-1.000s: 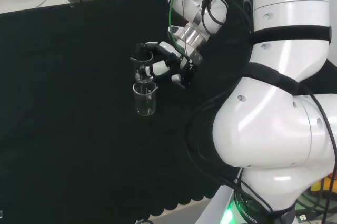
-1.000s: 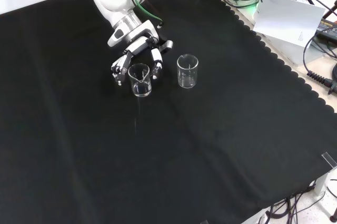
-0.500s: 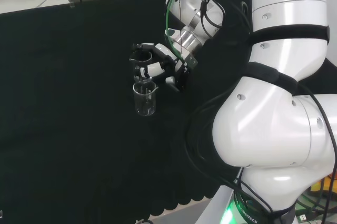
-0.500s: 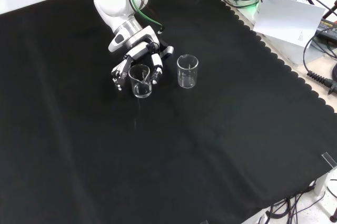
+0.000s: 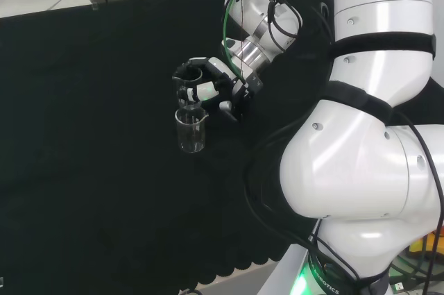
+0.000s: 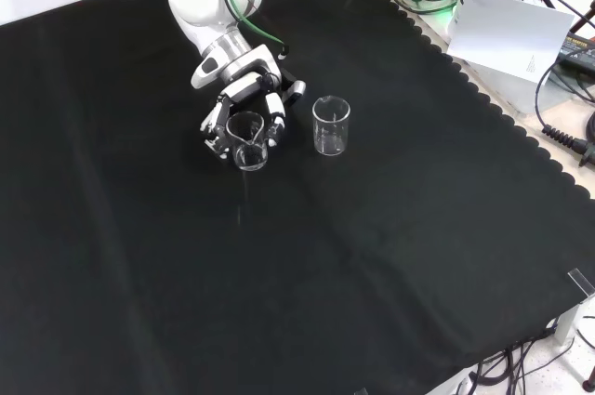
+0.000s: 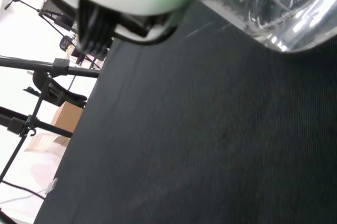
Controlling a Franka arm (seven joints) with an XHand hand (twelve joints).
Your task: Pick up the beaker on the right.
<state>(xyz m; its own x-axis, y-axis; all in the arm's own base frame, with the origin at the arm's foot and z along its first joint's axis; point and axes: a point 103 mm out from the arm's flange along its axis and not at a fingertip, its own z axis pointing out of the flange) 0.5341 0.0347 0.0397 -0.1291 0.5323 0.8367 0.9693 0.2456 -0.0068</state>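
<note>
A clear beaker (image 6: 247,141) sits inside the hand (image 6: 244,102), whose fingers (image 6: 276,122) curl round its wall on both sides in the front view. A second beaker (image 6: 331,125) stands free just beside the hand, to its right there. Black cloth (image 6: 353,256) covers the worktop beneath both.

Front view: beaker (image 6: 248,141) in robot hand (image 6: 244,107), second beaker (image 6: 331,125) right
</note>
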